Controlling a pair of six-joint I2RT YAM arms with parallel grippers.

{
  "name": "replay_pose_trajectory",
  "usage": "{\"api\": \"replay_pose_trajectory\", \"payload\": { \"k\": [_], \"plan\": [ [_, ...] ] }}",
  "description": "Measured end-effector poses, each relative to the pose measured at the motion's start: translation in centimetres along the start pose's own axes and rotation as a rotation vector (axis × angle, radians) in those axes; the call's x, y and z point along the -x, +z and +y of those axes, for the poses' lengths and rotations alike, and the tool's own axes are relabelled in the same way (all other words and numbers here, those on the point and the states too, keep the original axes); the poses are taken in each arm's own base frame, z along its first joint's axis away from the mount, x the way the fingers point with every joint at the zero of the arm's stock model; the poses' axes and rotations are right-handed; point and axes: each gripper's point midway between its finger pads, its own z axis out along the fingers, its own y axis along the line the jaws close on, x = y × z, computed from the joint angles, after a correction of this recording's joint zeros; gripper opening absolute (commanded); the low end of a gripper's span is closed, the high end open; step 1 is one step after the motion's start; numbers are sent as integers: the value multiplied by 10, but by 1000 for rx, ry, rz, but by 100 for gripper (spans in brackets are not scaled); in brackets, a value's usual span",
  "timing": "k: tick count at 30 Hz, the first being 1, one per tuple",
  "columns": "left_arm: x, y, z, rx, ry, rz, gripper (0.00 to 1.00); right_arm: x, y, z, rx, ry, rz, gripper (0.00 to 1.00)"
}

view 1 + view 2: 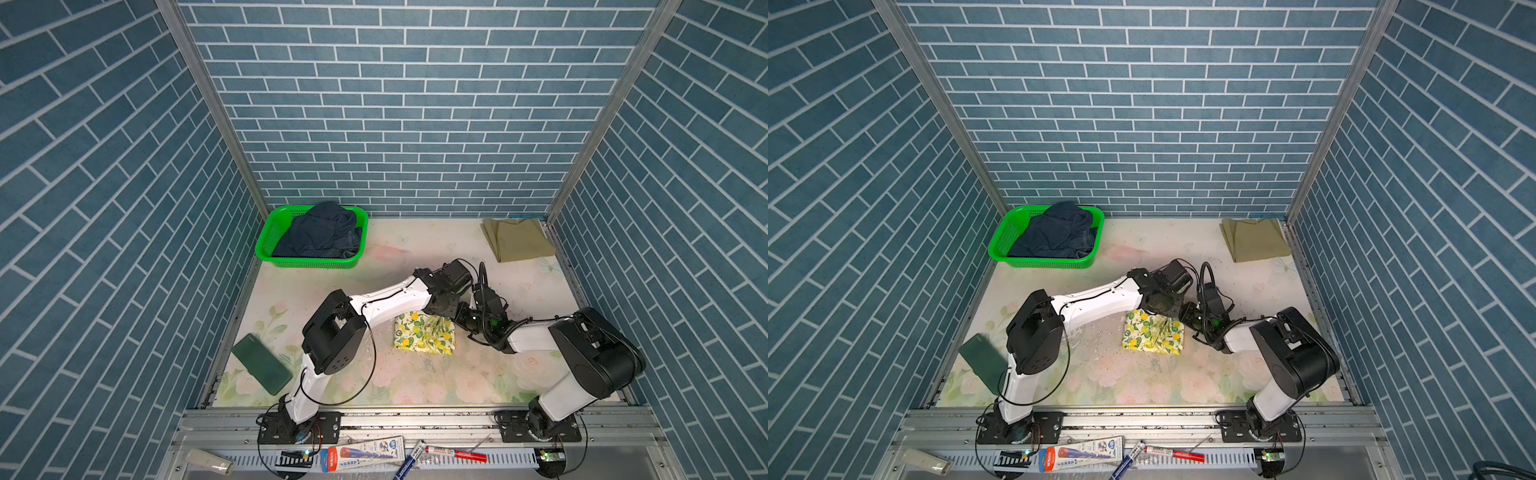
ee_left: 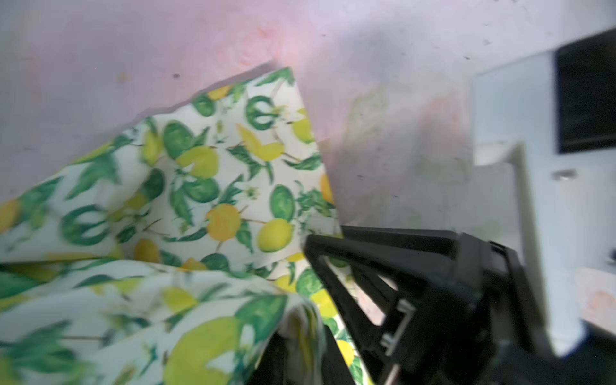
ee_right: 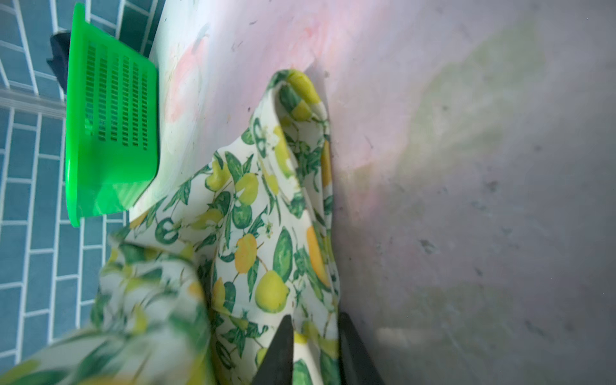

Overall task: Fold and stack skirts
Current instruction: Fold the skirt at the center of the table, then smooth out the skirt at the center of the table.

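Observation:
The cream lemon-print skirt (image 1: 424, 334) (image 1: 1152, 332) lies folded into a small square at mid-table. Both grippers meet at its far right corner. My left gripper (image 1: 441, 308) (image 2: 301, 350) stands slightly open, a bunched fold of the print (image 2: 216, 186) hanging between its fingers. My right gripper (image 1: 463, 318) (image 3: 316, 346) is also slightly open, with the skirt's edge (image 3: 266, 233) lying in the gap. The olive-khaki skirt (image 1: 517, 239) (image 1: 1254, 239) lies folded in the far right corner. The navy denim skirt (image 1: 322, 232) (image 1: 1054, 235) sits crumpled in the basket.
The green mesh basket (image 1: 266, 237) (image 1: 998, 241) (image 3: 110, 133) stands at the far left against the wall. A flat dark green slab (image 1: 262, 363) lies at the table's left edge. Pens and a tube (image 1: 399, 455) rest on the front rail. Brick-patterned walls enclose three sides.

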Motion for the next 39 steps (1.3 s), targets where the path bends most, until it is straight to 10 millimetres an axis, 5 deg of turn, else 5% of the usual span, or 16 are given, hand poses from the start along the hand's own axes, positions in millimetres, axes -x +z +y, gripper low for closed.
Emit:
{"api": "replay_pose_trajectory", "payload": {
  "k": [5,9,13,19,26,31,39],
  "plan": [
    [17,-8,-8,-75,-11,-36,71,-1,-5,1,15,8,-9,39],
    [43,-36,-22,-193,-20,-110,74,-2,-8,1,15,9,-10,41],
    [65,-84,-31,-301,-22,-212,76,-3,-14,-3,4,12,-14,43],
    [75,-137,-5,-362,-53,-311,77,-3,-31,-11,-39,-42,-30,58],
    [40,-116,73,-264,-194,-238,76,13,-61,5,-38,-244,-105,81],
    [2,-97,121,-201,-292,-168,76,22,-71,21,-17,-405,-143,83],
    [-45,-80,162,-204,-411,-92,76,17,-60,71,82,-697,-92,84]
  ]
}}
